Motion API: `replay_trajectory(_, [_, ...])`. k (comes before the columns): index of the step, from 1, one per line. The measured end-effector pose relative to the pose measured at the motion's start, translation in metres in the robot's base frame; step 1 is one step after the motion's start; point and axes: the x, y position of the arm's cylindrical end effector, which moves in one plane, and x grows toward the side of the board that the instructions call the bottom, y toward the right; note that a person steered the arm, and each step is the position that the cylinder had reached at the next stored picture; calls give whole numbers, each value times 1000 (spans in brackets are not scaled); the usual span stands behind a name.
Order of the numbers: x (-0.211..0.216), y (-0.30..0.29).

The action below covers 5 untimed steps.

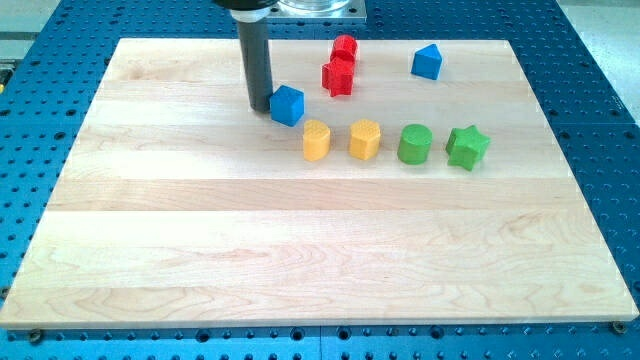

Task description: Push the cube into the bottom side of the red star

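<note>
so, wooden board on a blue perforated table. nearest row, view's left to right: yellow block, second yellow block, green cylinder, green star. behind that row, blue cube sits left of centre, with my tip touching or just beside its left face. no claw on this rig, just the rod. red star is up and right of the cube, apart from it. red block touches the star's far side. blue block farther right.
</note>
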Motion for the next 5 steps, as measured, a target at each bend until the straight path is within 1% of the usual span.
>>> replay_trajectory(1, [24, -27])
replay_trajectory(2, [28, 8])
replay_trajectory(3, [19, 44])
replay_trajectory(4, [15, 56])
replay_trajectory(5, [15, 42])
